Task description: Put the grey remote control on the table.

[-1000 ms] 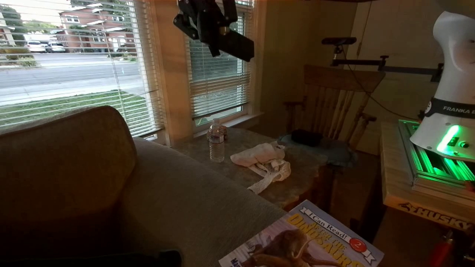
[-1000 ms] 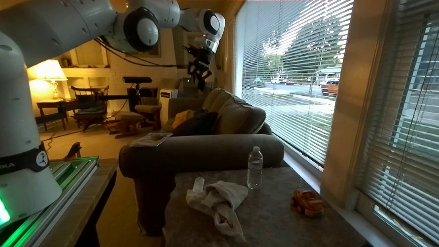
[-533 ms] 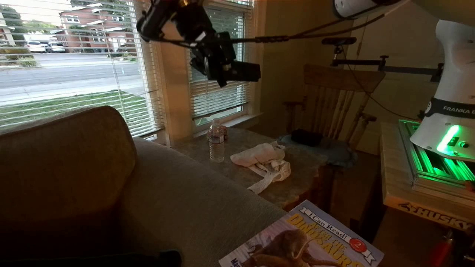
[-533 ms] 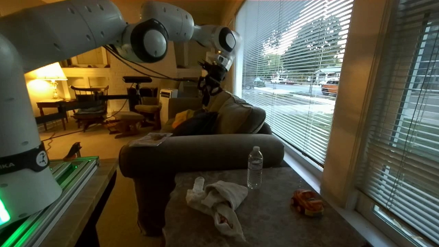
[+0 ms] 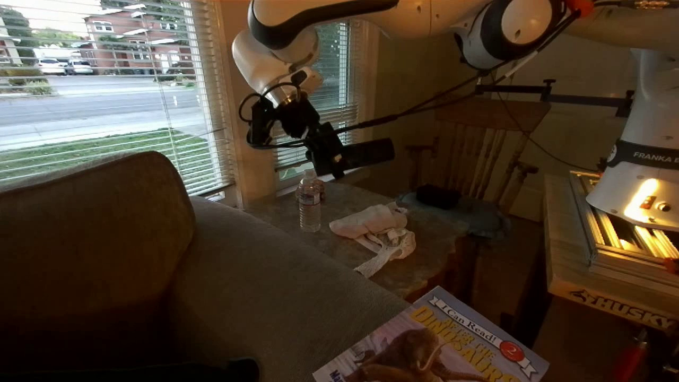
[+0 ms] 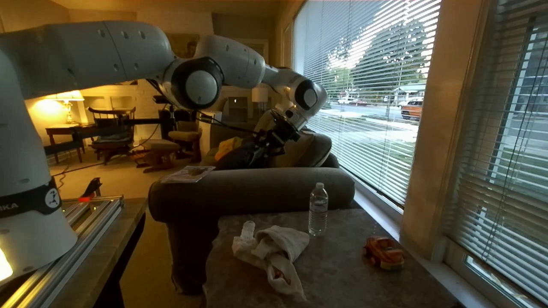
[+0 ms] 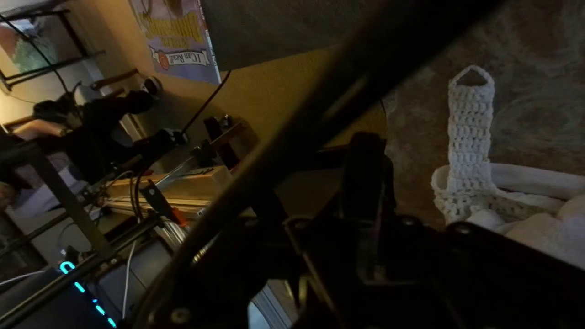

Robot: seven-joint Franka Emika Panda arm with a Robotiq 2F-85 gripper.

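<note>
The grey remote control (image 5: pixel 370 153) shows as a long dark bar in shadow, jutting sideways from my gripper (image 5: pixel 336 160) in an exterior view. Its buttons cannot be made out. My gripper is shut on it, in the air above the far part of the table (image 5: pixel 432 220) as seen there. In an exterior view my gripper (image 6: pixel 257 155) is a dark shape beyond the couch arm, and the remote blends with a dark cushion. The table has a mottled brown top (image 6: pixel 351 278), also seen in the wrist view (image 7: pixel 539 100). The jaws are very dark in the wrist view.
On the table stand a water bottle (image 6: pixel 318 209), a crumpled white cloth with a crocheted strap (image 6: pixel 278 252) and an orange toy car (image 6: pixel 384 253). The couch arm (image 6: pixel 257 188) borders the table and bears a book (image 5: pixel 435 339). A window and a wooden chair (image 5: pixel 477 122) are nearby.
My gripper has come down, with the dark bar in it, and moved closer to the table. The light on the robot's base has turned from green to yellow-white. Things on the table have not moved.
</note>
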